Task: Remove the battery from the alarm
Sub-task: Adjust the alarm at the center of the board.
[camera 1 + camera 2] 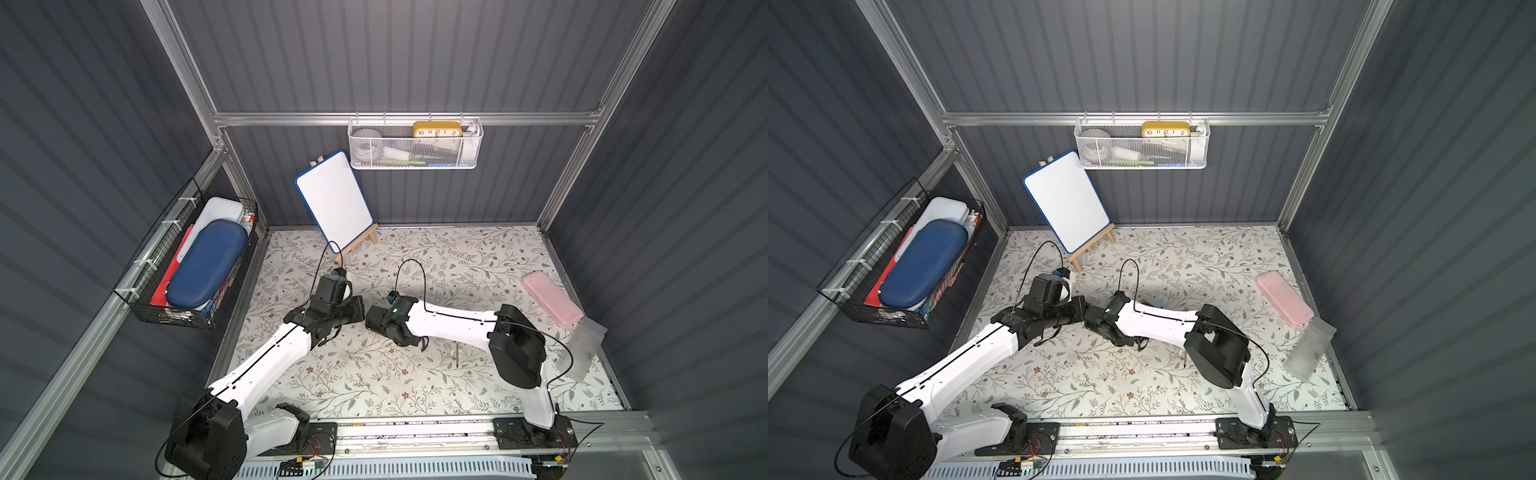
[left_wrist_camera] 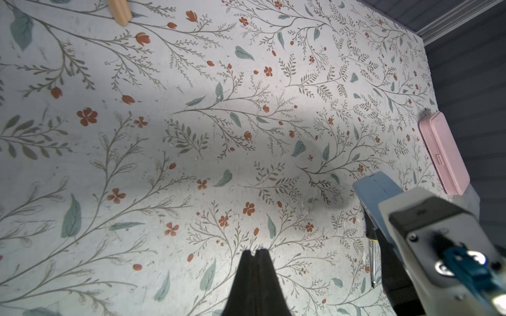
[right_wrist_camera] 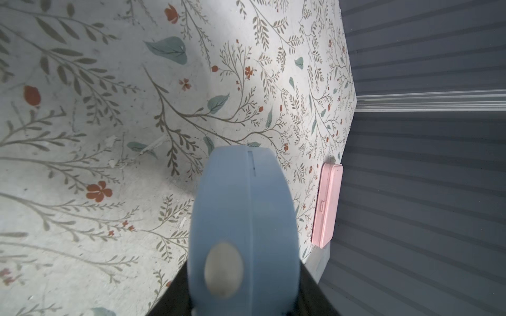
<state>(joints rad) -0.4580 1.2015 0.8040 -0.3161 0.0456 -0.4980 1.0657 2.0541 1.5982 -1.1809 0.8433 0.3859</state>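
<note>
The alarm [image 3: 243, 219] hung above the floral mat [image 2: 164, 164], pinched edge-on in the right gripper [image 1: 376, 321], and I couldn't spot the battery or tell how its long axis ran. My left gripper [image 2: 256, 253] was clamped shut on nothing, the free arm for the pull, with the alarm sitting between its tips and the pink case [image 2: 443, 153]. I reckoned it had to open and swing toward that case.

Robot lab cell, aluminium frame [image 1: 291, 119]
</note>
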